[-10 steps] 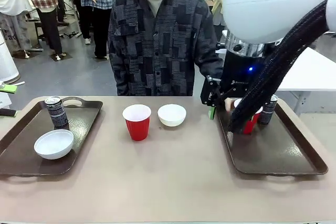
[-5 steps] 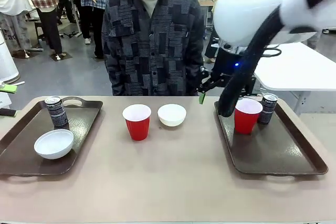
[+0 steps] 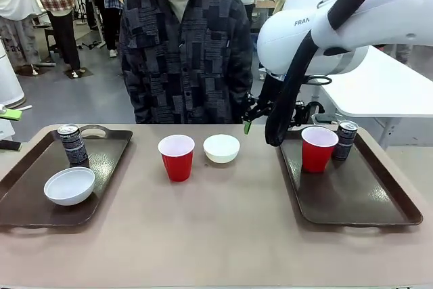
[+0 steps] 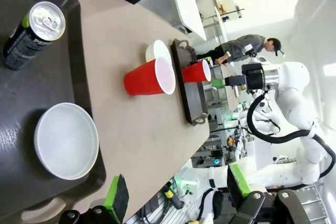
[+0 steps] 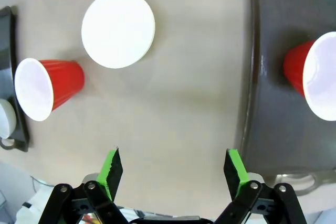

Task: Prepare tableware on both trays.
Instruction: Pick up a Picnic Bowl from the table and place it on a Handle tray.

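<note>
The left tray [image 3: 27, 201] holds a dark can [image 3: 73, 143] and a white bowl [image 3: 69, 186]. On the bare table in the middle stand a red cup [image 3: 176, 157] and a second white bowl [image 3: 221, 148]. Another red cup [image 3: 318, 148] and a can [image 3: 345, 139] stand upright on the right tray [image 3: 358, 197]. My right gripper [image 3: 247, 125] hangs open above the table's far side, between the middle bowl and the right tray, and it looks down on that bowl [image 5: 118, 29]. My left gripper [image 4: 177, 190] is open and empty above the left tray [image 4: 21, 93].
A person in a dark patterned shirt [image 3: 183, 52] stands at the far edge, close behind the middle cup and bowl. My right arm's black cable [image 3: 284, 99] hangs near the right tray's far left corner. The table's front half [image 3: 203, 235] is bare.
My right gripper has lifted off the red cup on the right tray and swung left toward the middle bowl. The cup stays upright on the tray.
</note>
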`<control>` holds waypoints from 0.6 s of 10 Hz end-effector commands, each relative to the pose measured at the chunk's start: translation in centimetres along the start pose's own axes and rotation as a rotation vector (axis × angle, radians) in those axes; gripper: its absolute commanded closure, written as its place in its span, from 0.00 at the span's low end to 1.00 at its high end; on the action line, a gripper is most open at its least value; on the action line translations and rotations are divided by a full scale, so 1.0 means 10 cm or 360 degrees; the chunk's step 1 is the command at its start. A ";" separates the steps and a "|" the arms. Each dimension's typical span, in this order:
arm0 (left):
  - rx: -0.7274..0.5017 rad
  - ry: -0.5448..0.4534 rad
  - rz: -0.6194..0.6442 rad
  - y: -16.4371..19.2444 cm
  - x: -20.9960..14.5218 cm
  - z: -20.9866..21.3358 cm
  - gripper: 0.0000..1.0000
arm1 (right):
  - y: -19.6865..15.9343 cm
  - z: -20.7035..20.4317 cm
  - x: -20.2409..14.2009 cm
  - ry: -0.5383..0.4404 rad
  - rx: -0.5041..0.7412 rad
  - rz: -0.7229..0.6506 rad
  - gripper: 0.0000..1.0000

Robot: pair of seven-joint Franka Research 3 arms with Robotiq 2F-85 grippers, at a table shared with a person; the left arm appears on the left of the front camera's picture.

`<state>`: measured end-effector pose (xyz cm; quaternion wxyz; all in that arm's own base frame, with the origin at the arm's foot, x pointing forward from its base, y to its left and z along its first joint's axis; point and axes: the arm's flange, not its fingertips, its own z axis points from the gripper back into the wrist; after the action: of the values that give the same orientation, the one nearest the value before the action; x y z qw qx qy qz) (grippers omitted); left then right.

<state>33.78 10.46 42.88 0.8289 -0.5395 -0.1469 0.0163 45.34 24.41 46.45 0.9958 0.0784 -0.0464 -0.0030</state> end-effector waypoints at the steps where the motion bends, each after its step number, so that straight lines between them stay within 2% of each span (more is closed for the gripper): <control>1: -0.0036 -0.0014 -0.0015 -0.01 0.01 -0.01 0.00 | -0.01 0.11 -0.16 -0.0015 -0.0036 -0.0032 0.00; 2: -0.0036 -0.0014 -0.0015 -0.01 0.01 -0.01 0.00 | 0.00 0.00 0.00 0.0000 0.0000 0.0000 0.00; 4: -0.0036 -0.0014 -0.0015 -0.01 0.01 -0.01 0.00 | 0.33 -0.27 0.43 0.0013 -0.0159 0.0055 0.00; 6: -0.0036 -0.0014 -0.0015 -0.01 0.01 -0.01 0.00 | 0.55 -0.47 0.69 0.0075 -0.0276 0.0115 0.00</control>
<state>33.77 10.45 42.88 0.8288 -0.5397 -0.1470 0.0163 50.28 28.18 42.79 0.9987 0.0198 -0.0353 0.0301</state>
